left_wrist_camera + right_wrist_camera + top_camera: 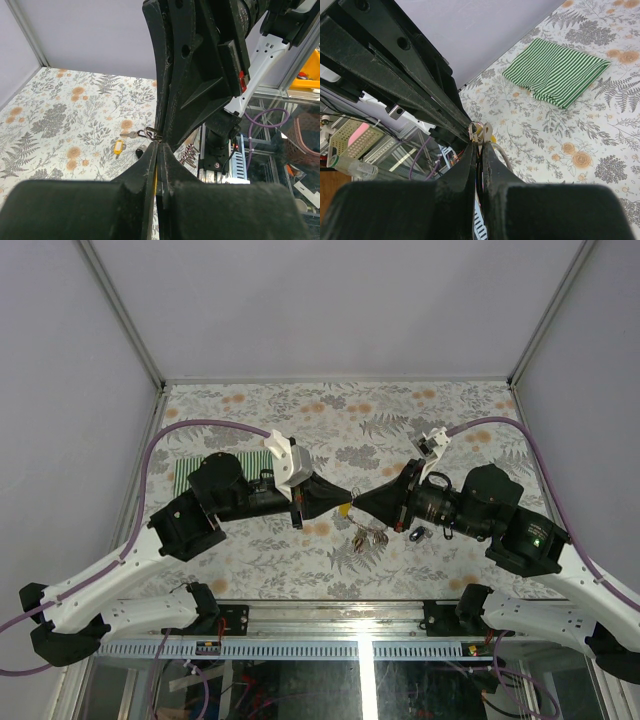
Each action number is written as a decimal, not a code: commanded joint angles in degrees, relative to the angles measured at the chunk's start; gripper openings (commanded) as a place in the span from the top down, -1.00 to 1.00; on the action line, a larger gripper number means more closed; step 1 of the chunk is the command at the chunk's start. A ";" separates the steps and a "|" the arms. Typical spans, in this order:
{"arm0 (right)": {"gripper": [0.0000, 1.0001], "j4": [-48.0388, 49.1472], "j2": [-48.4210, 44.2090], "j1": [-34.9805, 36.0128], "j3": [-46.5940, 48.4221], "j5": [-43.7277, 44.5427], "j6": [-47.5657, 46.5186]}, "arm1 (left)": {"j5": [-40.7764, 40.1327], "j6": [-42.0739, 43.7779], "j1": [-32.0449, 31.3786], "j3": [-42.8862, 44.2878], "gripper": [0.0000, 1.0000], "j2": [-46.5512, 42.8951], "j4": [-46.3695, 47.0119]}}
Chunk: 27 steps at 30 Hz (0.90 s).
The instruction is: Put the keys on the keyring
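The keyring (476, 129), a thin silver ring, was up in the air at the spot where the two grippers met tip to tip over the middle of the table (400, 420). A silver key (131, 134) with a yellow tag (118, 146) stuck out beside it, touching the ring. The right gripper (479, 143) had its fingers pressed together, with the ring and a holed metal key head just past their tips. The left gripper (159, 145) was likewise squeezed tight, a sliver of yellow showing in the seam. Which piece each pair of fingers was biting could not be told. Just below the meeting point, a loose cluster of keys (368, 537) hung from the ring, high above the floral tabletop. A small black piece (420, 533) showed near them, under the right arm. Farther left, a green striped cloth (555, 70) lay folded on the table, partly covered by the left arm in the overhead view.
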 commanded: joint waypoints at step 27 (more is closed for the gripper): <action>1.00 3.45 -0.04 0.41 1.41 -4.24 1.48 | -3.13 -0.49 0.17 0.36 1.00 -1.79 6.68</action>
